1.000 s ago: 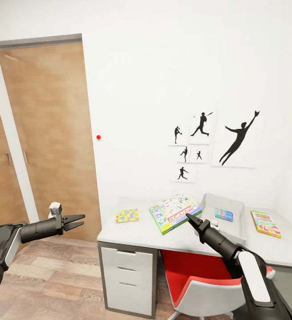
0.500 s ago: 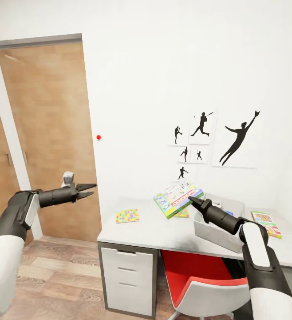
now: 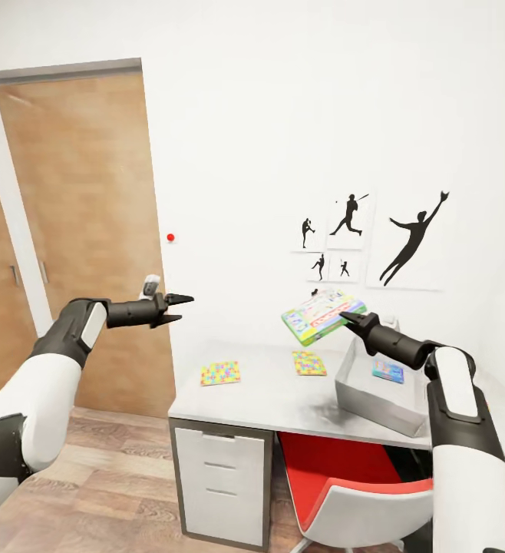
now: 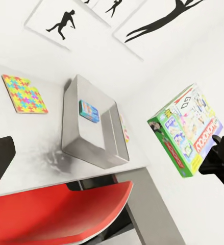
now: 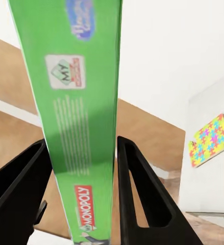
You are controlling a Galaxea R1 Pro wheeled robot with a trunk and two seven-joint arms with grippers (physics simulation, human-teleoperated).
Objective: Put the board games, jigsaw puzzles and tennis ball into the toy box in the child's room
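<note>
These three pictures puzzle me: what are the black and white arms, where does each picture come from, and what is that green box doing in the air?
The arms belong to a wheeled robot in a computer simulation. The wide picture comes from its head camera; the other two come from cameras near each gripper. The right gripper is shut on a white-green board game, holding it above the table; the right wrist view shows its fingers on either side of the box's green edge. The left gripper hangs in the air, holding nothing. On the table lie two jigsaw puzzles and the grey toy box, with a blue board game already inside.
</note>
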